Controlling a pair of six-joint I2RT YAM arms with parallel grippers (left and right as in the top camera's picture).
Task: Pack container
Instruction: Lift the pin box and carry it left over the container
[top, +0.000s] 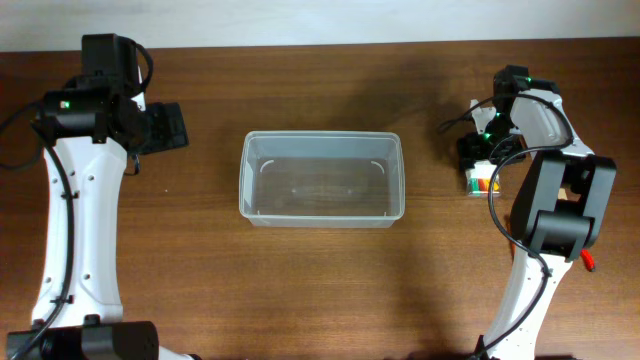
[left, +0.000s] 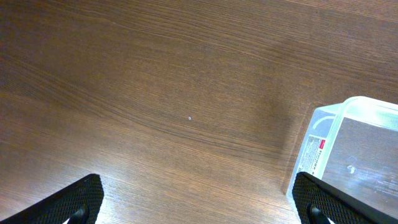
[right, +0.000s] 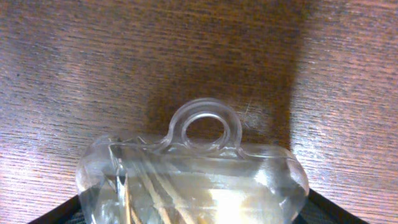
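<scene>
Two arms are reaching over a dark wooden table, one from each side. The container is sitting between them at the middle of the tabletop, upright, with its long sides running left to right and its rim facing the overhead camera. The left gripper is hovering over the wood well to the container's left. In its wrist view its two dark fingers are showing at the bottom corners, spread wide apart over the wood grain, so this tool is standing open and gripping nothing. That same view is catching one rounded corner of the container at the right edge, with a white label showing on its end wall. The right gripper is pointing down over a small clear case of coloured bits, which is lying on the table to the container's right, well apart from it. In the right wrist view the case is filling the lower half of the picture, its moulded hanging ring pointing away from the camera, and the gripper's dark fingers are flanking it on both sides. Whether they are pressing on the case or only standing beside it, I cannot tell.
</scene>
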